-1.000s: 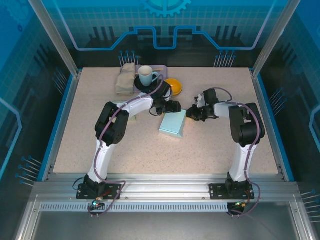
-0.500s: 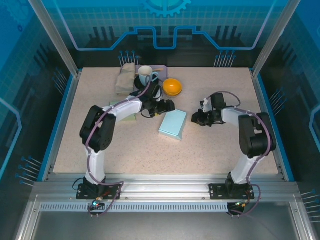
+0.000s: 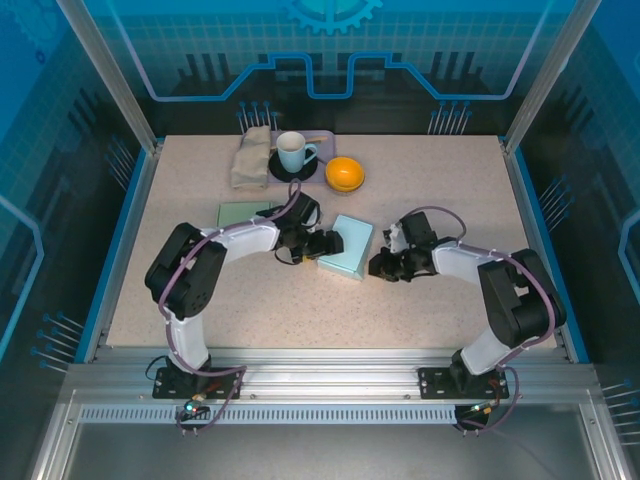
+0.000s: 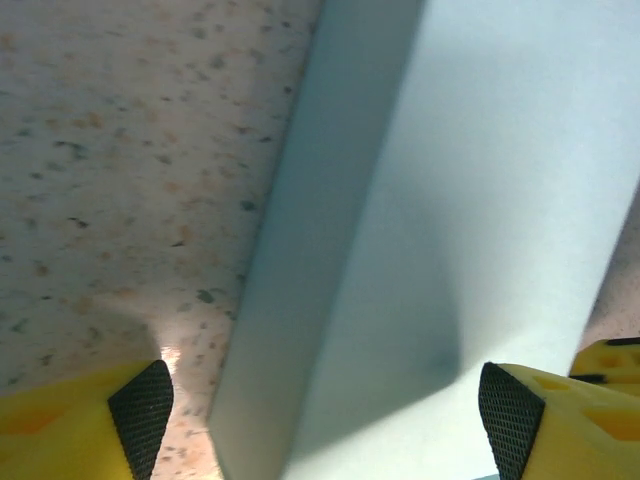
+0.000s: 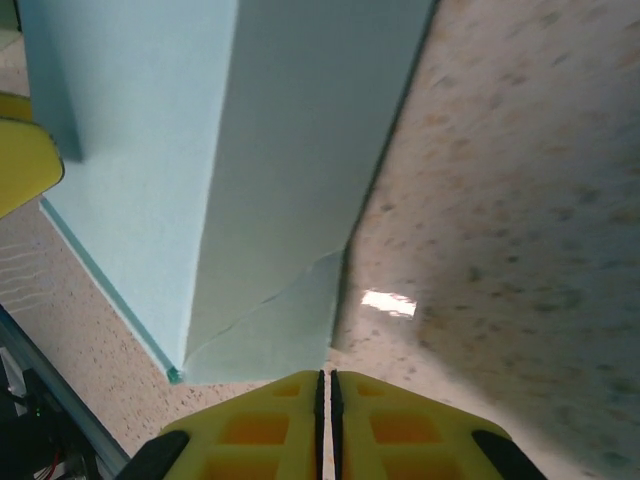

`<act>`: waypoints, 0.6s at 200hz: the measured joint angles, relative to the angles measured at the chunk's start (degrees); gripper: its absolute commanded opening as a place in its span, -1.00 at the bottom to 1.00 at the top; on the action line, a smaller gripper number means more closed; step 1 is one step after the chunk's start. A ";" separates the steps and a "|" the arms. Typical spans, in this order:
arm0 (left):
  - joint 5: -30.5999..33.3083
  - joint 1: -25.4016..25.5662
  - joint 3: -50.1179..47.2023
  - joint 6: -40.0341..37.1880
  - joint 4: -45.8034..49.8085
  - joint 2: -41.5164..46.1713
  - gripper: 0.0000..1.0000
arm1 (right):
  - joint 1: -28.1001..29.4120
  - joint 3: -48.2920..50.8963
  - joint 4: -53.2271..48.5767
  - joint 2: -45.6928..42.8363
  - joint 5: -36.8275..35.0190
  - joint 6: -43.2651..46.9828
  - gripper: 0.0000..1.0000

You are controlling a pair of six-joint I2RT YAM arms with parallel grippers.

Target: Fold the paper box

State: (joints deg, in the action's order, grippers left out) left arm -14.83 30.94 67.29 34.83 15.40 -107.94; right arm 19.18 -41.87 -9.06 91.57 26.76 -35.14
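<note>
Paper box [image 3: 347,246] lies on the table between the two grippers. Left gripper [image 4: 325,415] is spread wide, its pads astride the box's side wall, with a gap showing on the table side. Right gripper [image 5: 326,380] is pressed together, holding nothing, its tip just short of a loose flap [image 5: 265,340] at the box's lower corner.

Judgement: brace the box with the left, keeping the push low and square so the box does not slide; the right tip should nudge the flap inward, not crease the wall.

Blue panelled enclosure [image 3: 330,60] rises on three sides. The speckled table [image 3: 430,320] is somewhat glossy and probably slippery under paper. Beyond the left gripper are a flat green sheet [image 3: 240,213], a folded cloth [image 3: 250,157], an orange bowl [image 3: 345,174] and a cup [image 3: 292,152], all but the sheet well apart from the work.
</note>
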 measured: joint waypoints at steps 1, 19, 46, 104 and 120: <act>0.02 0.11 0.00 0.04 -0.13 0.00 0.68 | 0.20 0.04 0.20 0.07 0.02 -0.24 -0.75; 0.07 1.36 0.00 1.22 -1.09 0.00 0.68 | 1.75 0.66 3.50 0.90 0.11 -2.49 -0.75; 2.23 2.69 -0.52 3.98 -2.27 0.00 0.67 | 3.08 1.79 8.37 2.38 0.85 -6.01 -0.75; 8.59 4.17 -7.06 17.09 -11.54 1.75 0.66 | 3.72 8.09 28.74 5.16 5.22 -18.51 -0.75; 9.77 4.26 -7.43 20.24 -12.72 1.81 0.64 | 3.69 8.87 32.41 5.84 5.18 -21.22 -0.75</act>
State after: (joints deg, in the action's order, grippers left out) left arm -5.06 35.20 59.86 55.07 2.68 -106.13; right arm 22.87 -32.99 23.35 97.41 31.94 -56.36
